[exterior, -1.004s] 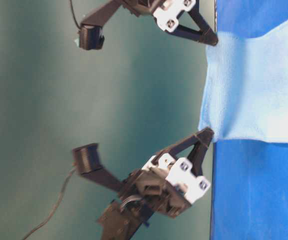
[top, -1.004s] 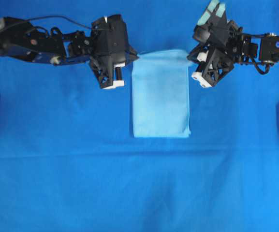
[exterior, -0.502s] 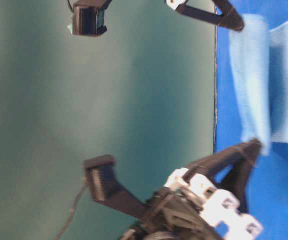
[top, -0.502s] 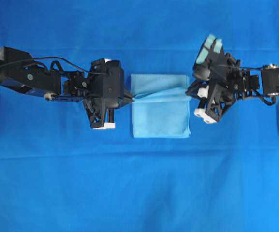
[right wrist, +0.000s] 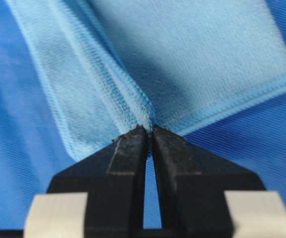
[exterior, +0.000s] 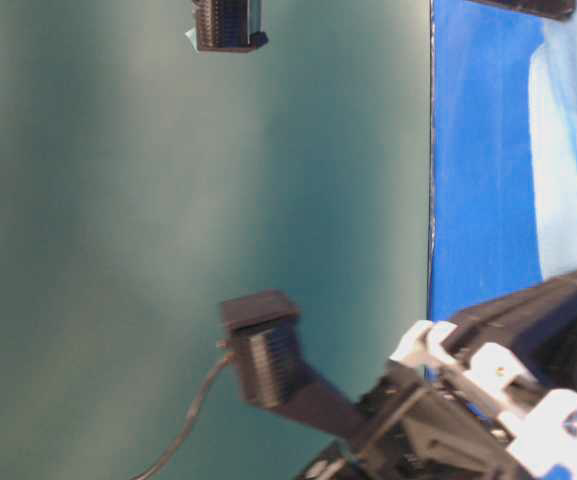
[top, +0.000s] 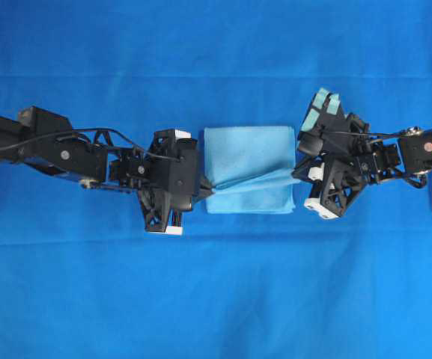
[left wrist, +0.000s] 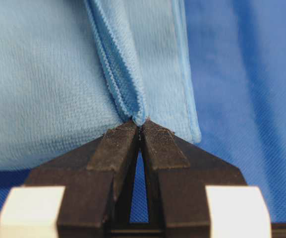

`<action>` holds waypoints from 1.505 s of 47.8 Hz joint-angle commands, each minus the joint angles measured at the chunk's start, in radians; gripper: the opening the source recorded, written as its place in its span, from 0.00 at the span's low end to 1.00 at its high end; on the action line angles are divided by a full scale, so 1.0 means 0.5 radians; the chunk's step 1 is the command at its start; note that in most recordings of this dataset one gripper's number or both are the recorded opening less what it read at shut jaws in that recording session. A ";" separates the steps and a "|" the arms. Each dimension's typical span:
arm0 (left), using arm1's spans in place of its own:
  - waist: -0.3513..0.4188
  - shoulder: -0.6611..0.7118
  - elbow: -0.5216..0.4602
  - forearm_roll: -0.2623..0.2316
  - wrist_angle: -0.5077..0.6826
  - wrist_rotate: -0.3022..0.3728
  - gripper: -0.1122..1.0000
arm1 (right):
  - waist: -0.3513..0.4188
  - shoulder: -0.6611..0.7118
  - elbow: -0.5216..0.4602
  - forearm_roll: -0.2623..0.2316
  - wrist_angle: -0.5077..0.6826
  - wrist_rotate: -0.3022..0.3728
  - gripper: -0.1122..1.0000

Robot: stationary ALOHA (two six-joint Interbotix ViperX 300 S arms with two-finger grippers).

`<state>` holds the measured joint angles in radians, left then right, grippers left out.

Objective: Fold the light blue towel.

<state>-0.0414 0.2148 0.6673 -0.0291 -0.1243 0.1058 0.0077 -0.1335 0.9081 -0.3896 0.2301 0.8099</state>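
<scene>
light blue towel (top: 249, 161) on royal-blue sheet (top: 216, 299) | left hand (top: 204, 189) pinching towel's left corner | right hand (top: 296, 173) pinching its right corner

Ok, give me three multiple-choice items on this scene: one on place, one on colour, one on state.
1. Where does the left gripper hold the towel?
A. its left edge
B. its middle
C. its far edge

2. What colour is the sheet under the towel?
A. green
B. deep blue
C. white

3. How is the right gripper?
A. wide open
B. shut on the towel
C. shut on nothing

Answers: 1 A, the overhead view shows its tips at that edge. 2 B, deep blue surrounds the pale towel. 3 B, the right wrist view shows its tips pinching the hem.
</scene>
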 commanded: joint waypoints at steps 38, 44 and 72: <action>0.031 -0.077 -0.052 0.000 -0.086 0.086 0.58 | 0.034 0.006 -0.117 -0.028 -0.086 -0.031 0.62; 0.043 -0.233 -0.034 0.000 0.034 0.126 0.55 | 0.074 -0.129 -0.166 -0.067 0.052 -0.034 0.61; 0.120 -1.154 0.344 0.003 0.249 0.221 0.54 | 0.126 -1.055 -0.028 -0.380 0.322 -0.037 0.57</action>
<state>0.0077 -0.2945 0.8253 -0.0291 0.0123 0.2163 0.0675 -0.5921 0.8928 -0.5553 0.3881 0.7915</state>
